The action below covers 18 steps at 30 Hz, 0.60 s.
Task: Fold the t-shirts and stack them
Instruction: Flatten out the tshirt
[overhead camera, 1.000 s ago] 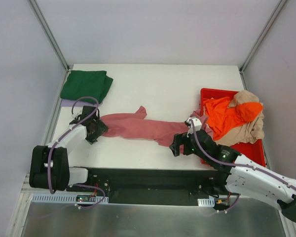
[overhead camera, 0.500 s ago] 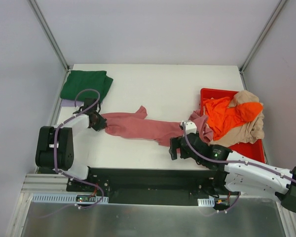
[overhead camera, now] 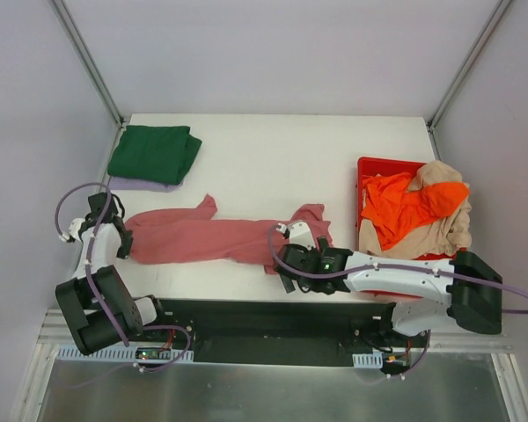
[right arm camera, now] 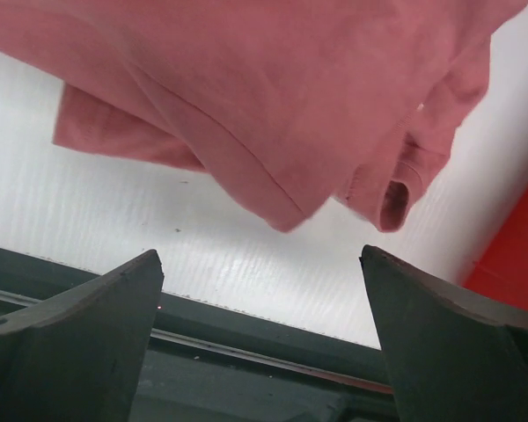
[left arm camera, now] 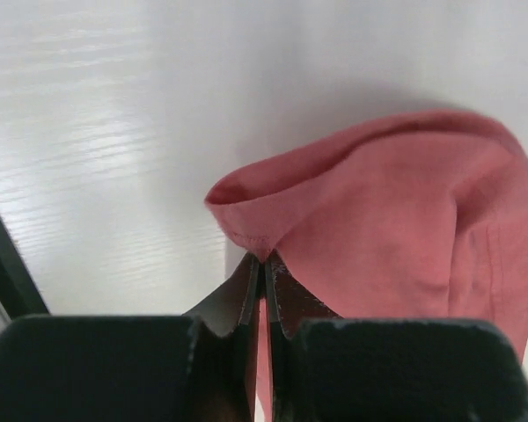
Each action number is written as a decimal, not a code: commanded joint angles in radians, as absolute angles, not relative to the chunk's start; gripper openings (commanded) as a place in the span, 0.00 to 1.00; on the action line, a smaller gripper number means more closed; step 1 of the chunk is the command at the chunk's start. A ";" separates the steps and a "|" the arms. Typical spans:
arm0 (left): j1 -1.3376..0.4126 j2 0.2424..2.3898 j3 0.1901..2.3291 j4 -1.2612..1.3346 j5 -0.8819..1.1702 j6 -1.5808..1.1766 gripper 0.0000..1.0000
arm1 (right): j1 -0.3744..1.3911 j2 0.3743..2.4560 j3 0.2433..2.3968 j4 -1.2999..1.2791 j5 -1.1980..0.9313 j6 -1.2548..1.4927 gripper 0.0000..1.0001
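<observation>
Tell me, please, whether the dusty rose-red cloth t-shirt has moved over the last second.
Yes. The dusty rose-red cloth t-shirt has slid left, its right end now clear of the red plastic bin.

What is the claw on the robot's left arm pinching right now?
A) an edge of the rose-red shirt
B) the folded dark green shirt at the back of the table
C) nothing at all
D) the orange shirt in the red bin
A: the left wrist view shows the left gripper closed tight on a folded edge of the rose-red t-shirt, whose cloth runs out from between its fingers.
</observation>
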<state>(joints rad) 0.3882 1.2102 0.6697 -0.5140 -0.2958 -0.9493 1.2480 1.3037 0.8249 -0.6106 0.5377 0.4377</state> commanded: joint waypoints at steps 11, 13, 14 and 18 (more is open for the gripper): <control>0.428 1.198 0.650 -0.525 -0.123 -0.821 0.00 | 1.282 1.434 0.838 -0.382 0.472 0.425 0.86; 0.426 1.186 0.644 -0.519 -0.124 -0.818 0.00 | 1.281 1.457 0.827 -0.387 0.512 0.451 0.86; 0.428 1.180 0.644 -0.518 -0.124 -0.815 0.00 | 1.281 1.462 0.822 -0.393 0.529 0.469 0.86; 0.428 1.169 0.634 -0.514 -0.126 -0.816 0.00 | 1.281 1.460 0.802 -0.402 0.555 0.508 0.85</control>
